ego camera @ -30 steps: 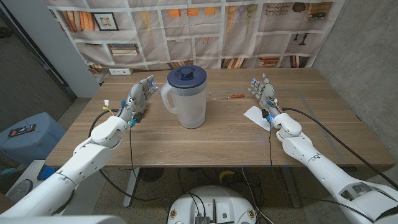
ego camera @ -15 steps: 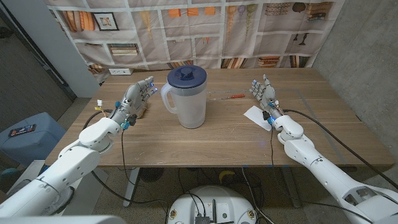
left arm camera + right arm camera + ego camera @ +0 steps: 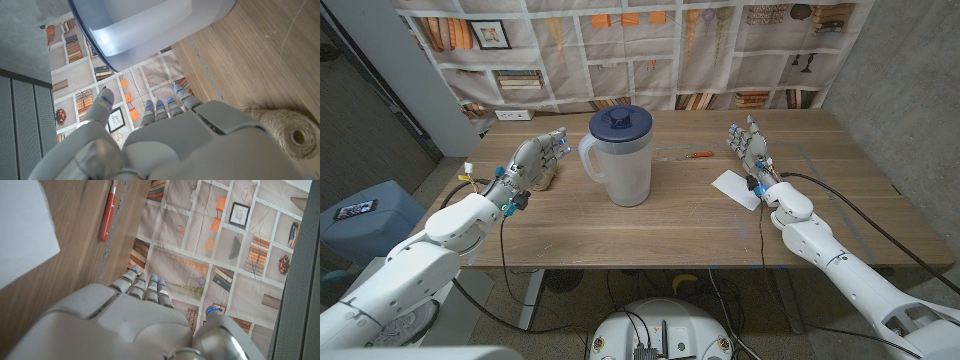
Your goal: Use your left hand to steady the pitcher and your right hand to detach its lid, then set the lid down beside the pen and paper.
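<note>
- We found the pitcher standing upright near the middle of the counter, its dark blue lid still seated on top.
- Left robot hand hung just beside the pitcher's handle, not touching it; fingers apart, nothing held. A ball of twine lay on the counter close by this hand.
- Right robot hand stood well apart from the pitcher, over the counter's right half, fingers spread and empty.
- White paper lay just beside the right robot hand; the red pen lay beyond it, nearer the far edge.
- Our judgement: the step in hand was the left robot hand's approach. It should close around the pitcher body or handle low down and firmly before the right pulls, or the pitcher may tip or slide.
- The right should then come over the lid from above and lift straight, and land it on the bare wood next to the paper.
- Surface was wood-grain, smooth. Behind it hung a cloth printed with bookshelves; a grey wall stood at the right.
</note>
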